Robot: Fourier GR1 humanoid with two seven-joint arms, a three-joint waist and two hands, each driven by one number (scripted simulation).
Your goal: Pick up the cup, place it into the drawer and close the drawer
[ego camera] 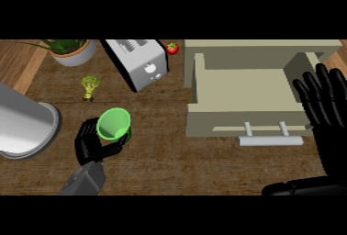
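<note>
Gripping the green cup [114, 124], the left hand [92, 143] curls round its base at the bench's [203, 170] left, the cup seemingly lifted clear; the open drawer [244, 89] lies to the right; the right hand [325, 105] rests beside it at the view's edge, fingers straight.

The counter [203, 165] bears toaster [142, 64], broccoli [90, 86], strawberry [172, 47], plant [71, 50], metal pot [24, 121].
</note>
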